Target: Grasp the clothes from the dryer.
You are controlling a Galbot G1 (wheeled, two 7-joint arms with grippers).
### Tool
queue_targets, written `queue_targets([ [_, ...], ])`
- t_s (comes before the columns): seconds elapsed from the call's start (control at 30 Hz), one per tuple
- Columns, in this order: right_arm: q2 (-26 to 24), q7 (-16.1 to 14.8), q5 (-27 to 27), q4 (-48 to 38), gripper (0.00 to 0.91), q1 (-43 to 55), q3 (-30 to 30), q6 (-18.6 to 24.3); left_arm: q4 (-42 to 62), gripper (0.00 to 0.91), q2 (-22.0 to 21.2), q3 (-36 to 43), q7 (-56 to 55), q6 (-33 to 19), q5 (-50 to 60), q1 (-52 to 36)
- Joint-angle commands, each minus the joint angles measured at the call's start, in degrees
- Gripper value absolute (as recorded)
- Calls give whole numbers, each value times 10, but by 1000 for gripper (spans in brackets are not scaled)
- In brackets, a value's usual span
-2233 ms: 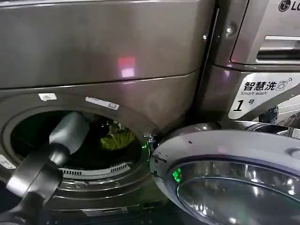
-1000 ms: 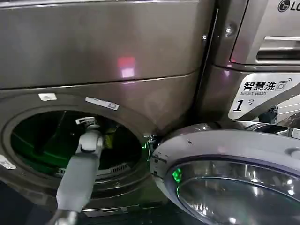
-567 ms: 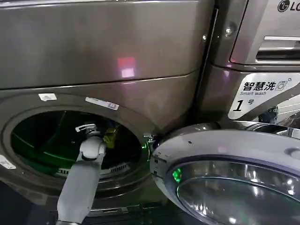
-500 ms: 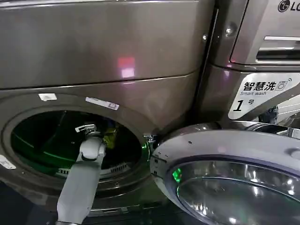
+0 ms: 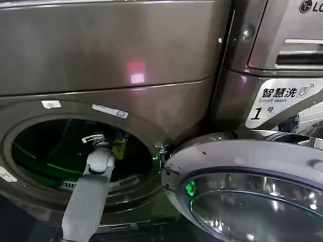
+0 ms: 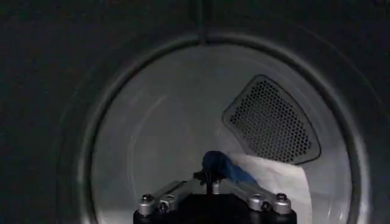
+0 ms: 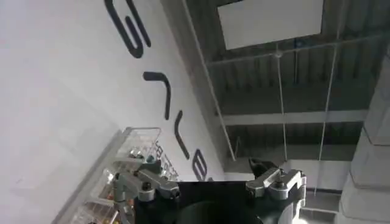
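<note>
The dryer (image 5: 151,60) is the bronze-grey machine with its round porthole open at the lower left. My left arm reaches through the porthole, and my left gripper (image 5: 96,137) is inside the dark drum. A yellow-green piece of the clothes (image 5: 119,147) shows just right of it. In the left wrist view my left gripper (image 6: 210,178) is shut, its fingers meeting on a dark blue fold of the clothes (image 6: 217,164). A white piece (image 6: 274,176) lies behind it on the drum floor. My right gripper (image 7: 201,173) is open, held away from the dryer and pointing up at a wall and ceiling.
The dryer's silver-rimmed glass door (image 5: 242,161) hangs open at the lower right, close to the porthole. A second machine with a white "1" label (image 5: 280,101) stands to the right. A perforated vent (image 6: 271,122) sits on the drum's back wall.
My left arm swung in through the porthole and reached into the drum. Over the last second the gripper has come slightly lower and back. Less of the yellow-green fabric shows than before.
</note>
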Motion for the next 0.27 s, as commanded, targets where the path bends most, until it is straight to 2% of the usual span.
queue_targets([
  [0.03,2,-4,0,1,907,1,1,-2,-4,0,2,0,1,0,3,3],
  [0.27,2,-7,0,-1,907,-1,5,-2,-10,0,4,0,3,3,4,3],
])
